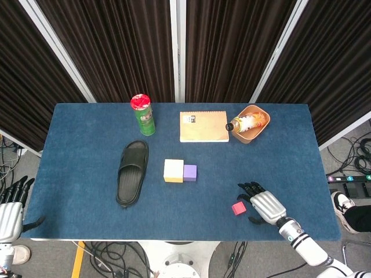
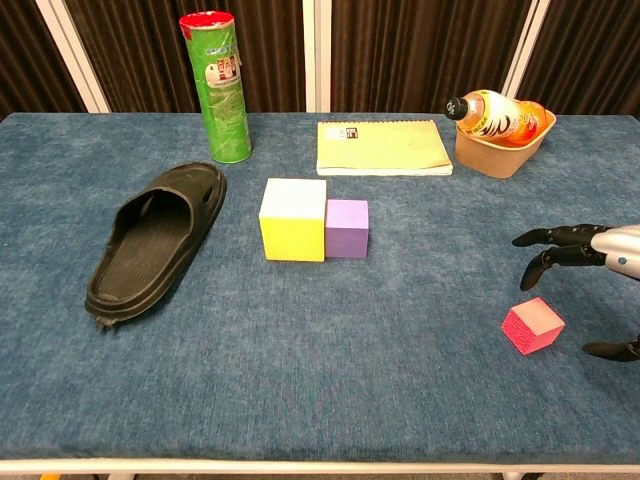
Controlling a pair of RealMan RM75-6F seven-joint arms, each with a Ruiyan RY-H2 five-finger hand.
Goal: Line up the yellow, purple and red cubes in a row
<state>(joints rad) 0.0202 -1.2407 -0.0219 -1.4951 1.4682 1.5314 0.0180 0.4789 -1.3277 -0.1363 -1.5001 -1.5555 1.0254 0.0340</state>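
The yellow cube (image 1: pixel 173 171) (image 2: pixel 292 219) and the smaller purple cube (image 1: pixel 189 172) (image 2: pixel 347 228) sit side by side, touching, at the table's middle. The red cube (image 1: pixel 237 208) (image 2: pixel 532 326) lies alone near the front right, tilted. My right hand (image 1: pixel 264 203) (image 2: pixel 585 260) hovers just right of the red cube, fingers spread and empty, apart from the cube. My left hand (image 1: pixel 10 202) hangs off the table's left edge, fingers extended, holding nothing.
A black slipper (image 1: pixel 131 172) (image 2: pixel 155 249) lies left of the cubes. At the back stand a green can (image 1: pixel 142 114) (image 2: pixel 216 87), a yellow notebook (image 1: pixel 203 126) (image 2: pixel 382 147) and a bowl (image 1: pixel 257 129) (image 2: pixel 498 152) holding a bottle (image 1: pixel 247 122) (image 2: pixel 495 115).
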